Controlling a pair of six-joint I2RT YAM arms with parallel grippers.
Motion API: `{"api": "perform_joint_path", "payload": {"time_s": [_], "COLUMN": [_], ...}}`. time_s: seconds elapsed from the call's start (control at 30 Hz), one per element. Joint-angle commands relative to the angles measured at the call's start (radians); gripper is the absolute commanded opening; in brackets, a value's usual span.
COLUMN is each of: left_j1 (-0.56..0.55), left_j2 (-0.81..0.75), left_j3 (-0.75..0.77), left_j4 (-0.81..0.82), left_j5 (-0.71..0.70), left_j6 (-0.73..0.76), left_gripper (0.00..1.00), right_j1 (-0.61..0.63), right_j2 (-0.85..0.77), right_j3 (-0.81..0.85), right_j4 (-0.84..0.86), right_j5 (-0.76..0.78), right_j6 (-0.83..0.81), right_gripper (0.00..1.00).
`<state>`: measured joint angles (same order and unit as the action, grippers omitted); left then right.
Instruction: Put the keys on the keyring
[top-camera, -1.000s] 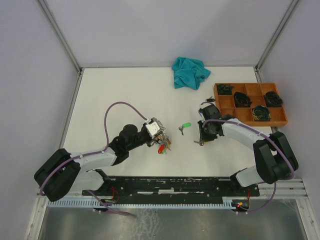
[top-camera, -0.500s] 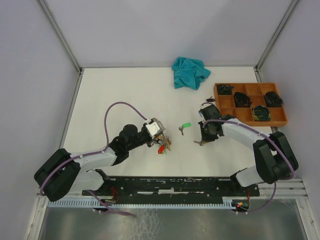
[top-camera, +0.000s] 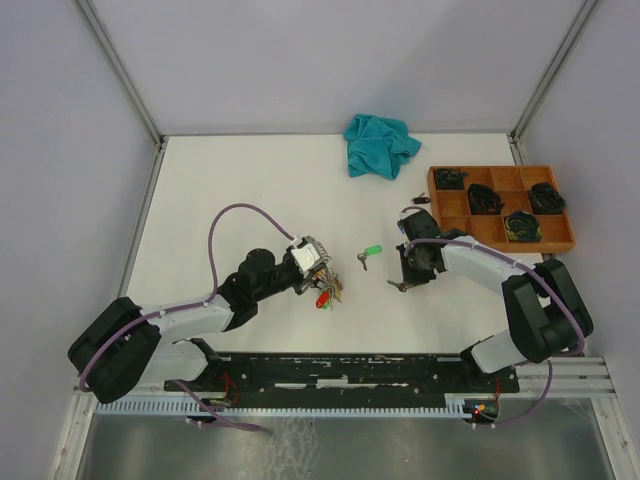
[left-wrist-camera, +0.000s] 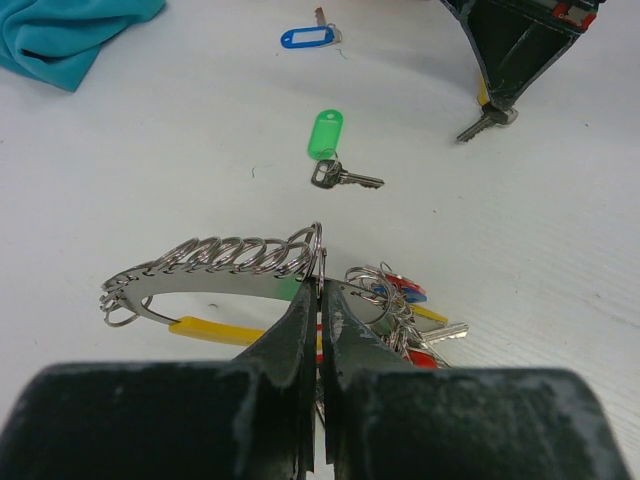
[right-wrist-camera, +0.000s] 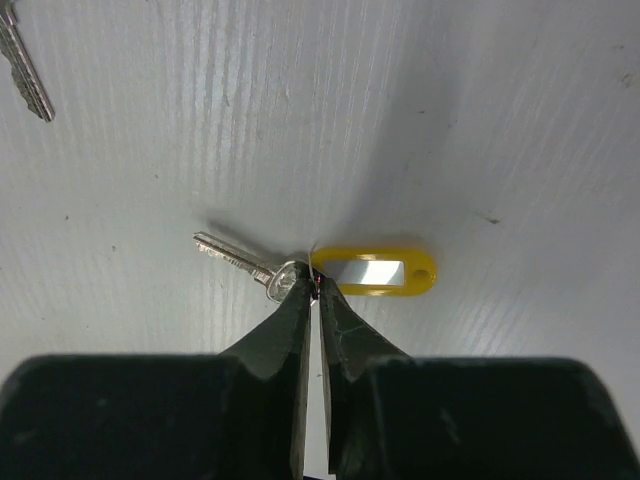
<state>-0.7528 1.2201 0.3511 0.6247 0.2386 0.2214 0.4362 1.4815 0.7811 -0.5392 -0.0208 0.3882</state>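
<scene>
My L end effector (left-wrist-camera: 320, 288) is clenched on the keyring (left-wrist-camera: 215, 262), centre of wrist view, w/ several keys (left-wrist-camera: 400, 310) bunched lower right of it. My R end effector (right-wrist-camera: 314, 288) pinches the yellow-tag key (right-wrist-camera: 372, 272) at its loop, mid-frame, on the surface (right-wrist-camera: 450, 120). Loose green-tag key (left-wrist-camera: 327, 140) upper centre, blue-tag key (left-wrist-camera: 303, 37) near top edge.

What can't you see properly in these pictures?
- Right wrist view: the right gripper has its tips over the loop joining the yellow-tagged key; grip unclear.
- Left wrist view: the left gripper hides part of the keyring; the hung keys overlap, uncountable.
- Top view: dark items in the orange tray are too small to name.
</scene>
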Motion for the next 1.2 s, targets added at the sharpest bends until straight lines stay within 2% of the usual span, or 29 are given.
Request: {"api": "perform_joint_path", "payload": {"time_s": [0.0,0.2,0.5,0.6,1.17], "left_j1": [0.003,0.003,0.003,0.003,0.003], "left_j2": [-0.033,-0.033,-0.04,-0.04,-0.076], "left_j3": [0.04,0.04,0.036,0.037,0.022], "left_j4": [0.058,0.059,0.056,0.056,0.1], "left_j5": [0.012,0.013,0.015,0.02,0.094], "left_j6": [-0.031,-0.031,-0.028,-0.028,0.015], "left_gripper": [0.03,0.03,0.03,0.03,0.03], "right_j1": [-0.004,-0.003,-0.003,-0.002,-0.004], "right_j2": [0.014,0.018,-0.013,-0.067,-0.441], "right_j3": [0.015,0.018,0.026,0.028,0.12], "right_j4": [0.008,0.01,-0.003,-0.008,-0.007], "right_j5": [0.024,0.027,0.022,-0.002,-0.187], "right_j6": [0.012,0.011,-0.011,-0.047,-0.345], "right_gripper": [0.15,0.17,0.04,0.01,0.01]}}
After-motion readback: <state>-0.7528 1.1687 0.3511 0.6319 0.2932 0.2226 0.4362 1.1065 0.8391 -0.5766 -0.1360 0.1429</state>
